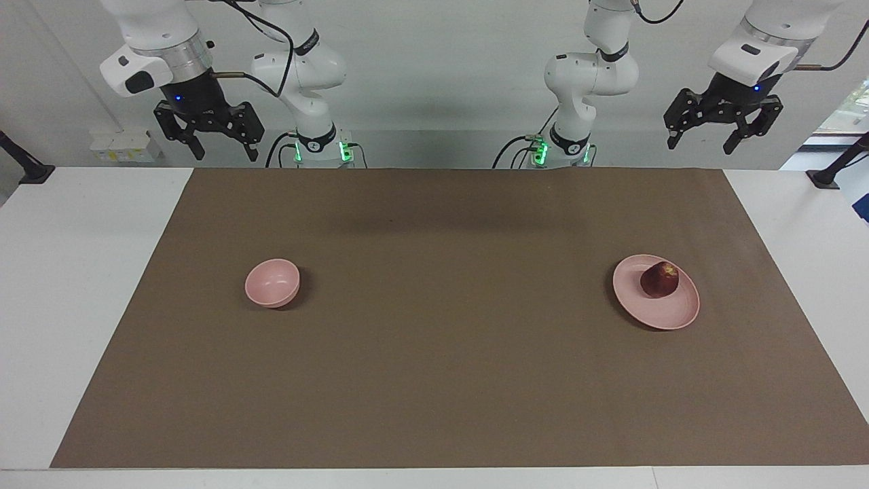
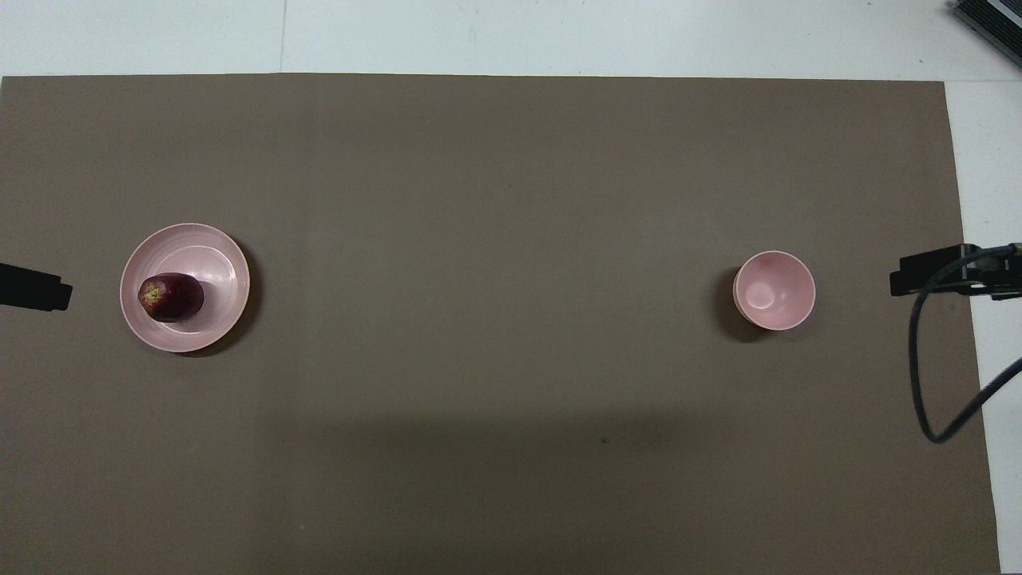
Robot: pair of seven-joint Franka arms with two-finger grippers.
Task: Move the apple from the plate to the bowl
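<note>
The dark red apple (image 1: pixel 660 280) (image 2: pixel 172 297) lies on the pale pink plate (image 1: pixel 669 314) (image 2: pixel 215 263), toward the left arm's end of the table. The small pale pink bowl (image 1: pixel 272 282) (image 2: pixel 774 290) stands empty toward the right arm's end, about as far from the robots as the plate. My left gripper (image 1: pixel 703 145) hangs open and empty, high above the left arm's end of the table, well clear of the plate. My right gripper (image 1: pixel 225 155) hangs open and empty at the same height at its own end. Both arms wait.
A brown mat (image 1: pixel 434 353) covers most of the white table (image 1: pixel 81 272). Black clamp stands (image 1: pixel 27 170) (image 1: pixel 831 175) sit at the table's two ends. A dark device (image 2: pixel 990 24) lies at the corner farthest from the robots, at the right arm's end.
</note>
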